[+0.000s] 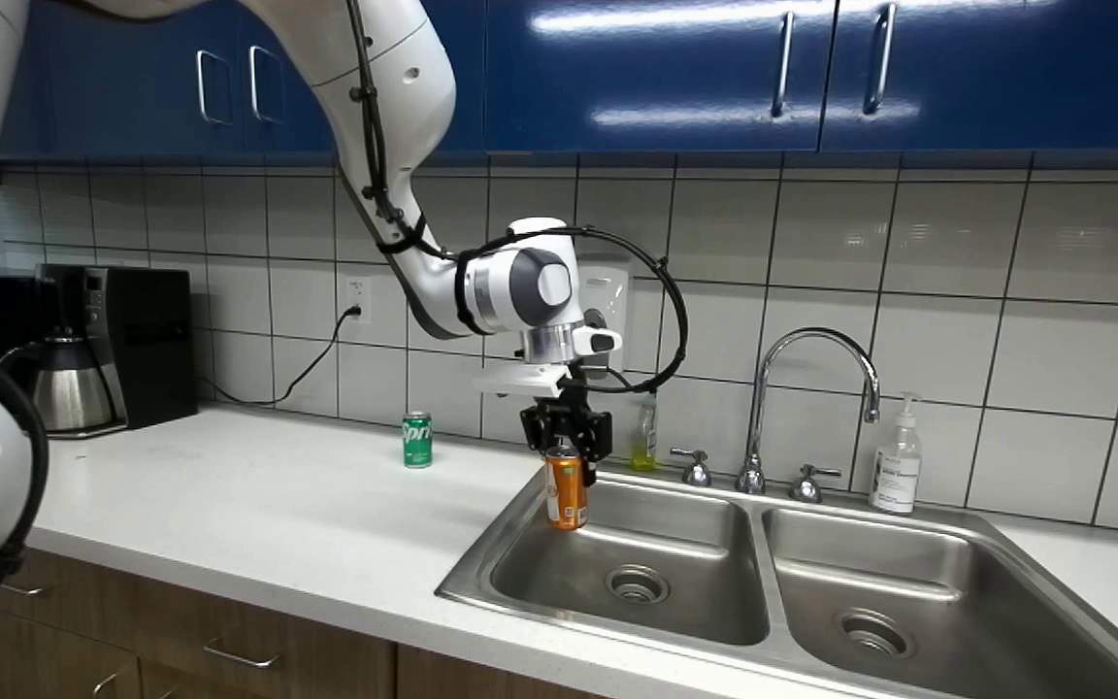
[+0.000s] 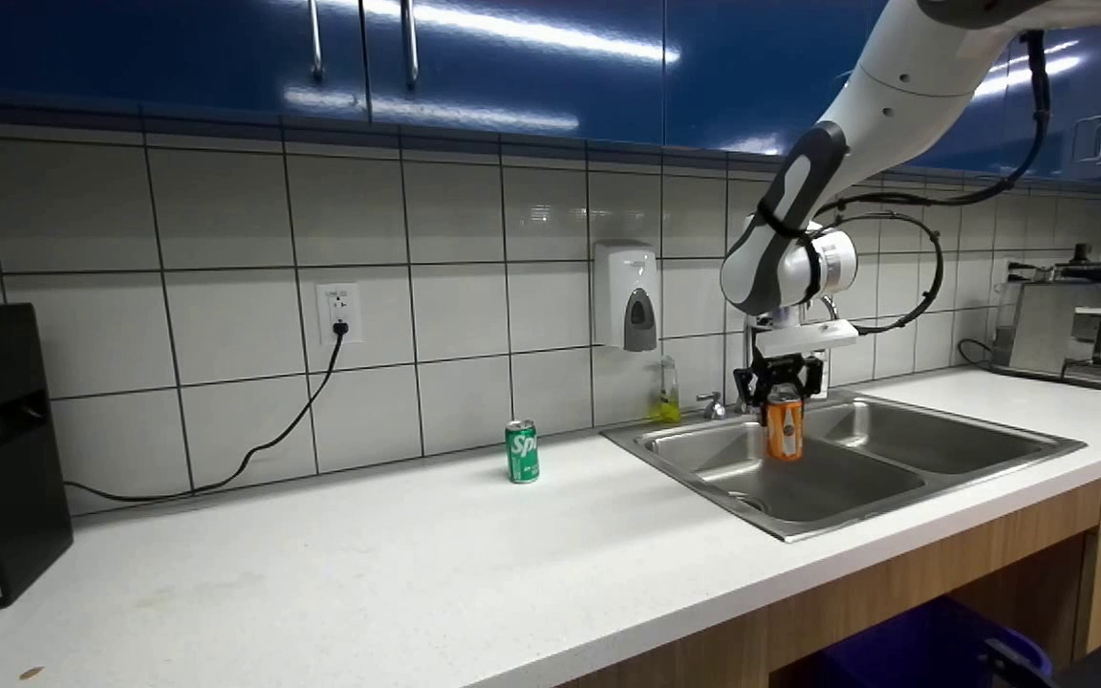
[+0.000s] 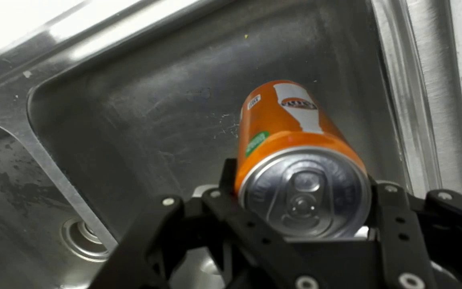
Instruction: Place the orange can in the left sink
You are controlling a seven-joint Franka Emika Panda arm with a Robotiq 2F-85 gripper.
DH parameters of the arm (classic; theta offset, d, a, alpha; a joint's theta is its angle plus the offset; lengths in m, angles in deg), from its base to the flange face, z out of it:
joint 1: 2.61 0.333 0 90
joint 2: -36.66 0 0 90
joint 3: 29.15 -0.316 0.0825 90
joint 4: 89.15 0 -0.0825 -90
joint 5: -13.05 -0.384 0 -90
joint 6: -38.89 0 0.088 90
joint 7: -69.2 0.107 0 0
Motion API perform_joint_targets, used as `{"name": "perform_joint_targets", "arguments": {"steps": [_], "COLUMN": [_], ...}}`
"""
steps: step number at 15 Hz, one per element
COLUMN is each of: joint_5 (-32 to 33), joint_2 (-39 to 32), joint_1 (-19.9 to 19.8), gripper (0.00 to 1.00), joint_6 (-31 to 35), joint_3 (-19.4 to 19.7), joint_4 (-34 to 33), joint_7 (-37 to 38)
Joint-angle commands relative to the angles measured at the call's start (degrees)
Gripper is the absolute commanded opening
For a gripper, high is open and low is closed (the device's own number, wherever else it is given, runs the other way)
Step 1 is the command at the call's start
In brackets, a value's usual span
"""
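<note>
- From where I stand, blue cabinets (image 1: 656,78) and pale tiles (image 1: 826,243) back a white table (image 1: 258,466).
- The orange can (image 1: 567,490) hangs over the left sink (image 1: 705,573), the gap beneath hard to judge; if released too high, it could land unevenly on its narrow base and topple.
- Its long axis is near vertical: silvery top upward, base down.
- Black fingers (image 3: 228,176) clasp its upper end from both sides, parted only by its width.
- A sideways drift could knock it on the sink's rim.
</note>
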Motion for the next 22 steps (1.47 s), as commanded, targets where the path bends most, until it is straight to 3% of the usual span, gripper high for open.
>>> {"name": "perform_joint_targets", "arguments": {"steps": [1, 3, 4, 19, 20, 22], "joint_5": [1.3, 1.5, 0.4, 0.4, 0.4, 0.3], "joint_2": [1.0, 1.0, 0.0, 0.0, 0.0, -1.4], "joint_1": [-1.2, -1.3, -1.6, -1.7, -1.7, -1.9], "gripper": [0.38, 0.38, 0.63, 0.63, 0.38, 0.38], "joint_6": [1.0, 1.2, 0.1, 0.4, 0.4, 1.1], "joint_3": [-0.1, 0.2, -0.6, -0.6, -0.6, -0.6], "joint_4": [0.8, 1.0, 0.2, 0.3, 0.3, -0.6], "joint_7": [2.2, 2.6, 0.7, 1.1, 1.1, 1.1]}}
